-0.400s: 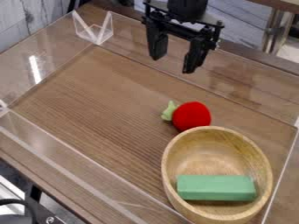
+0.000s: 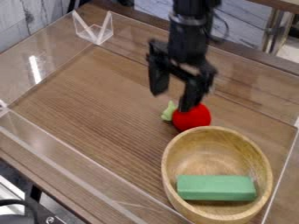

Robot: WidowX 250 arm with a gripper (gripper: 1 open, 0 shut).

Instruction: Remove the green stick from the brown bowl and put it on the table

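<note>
Green and plain, the green stick (image 2: 216, 187) lies flat on the bottom of the brown bowl (image 2: 184, 150), near the front wall, with its long side running left to right. It is shorter than the width of the bowl, so there is free space around it. It looks like a stiff, light block with smooth faces, probably a little slippery, and not fragile. I think the best place to take it is at the middle, across its narrow width, so that it does not tip when it is lifted; the front wall of the bowl is close to it, so one finger has little room on that side.

The bowl stands on the table (image 2: 93, 96), and a red strawberry toy (image 2: 191, 115) sits just behind its rim.

The gripper (image 2: 179, 84) hangs above the table behind the bowl, just over the strawberry toy, pointing down. Its fingers (image 2: 156, 77) are spread wide and hold nothing. The right finger appears in front of the toy; whether it touches it I cannot tell.
</note>
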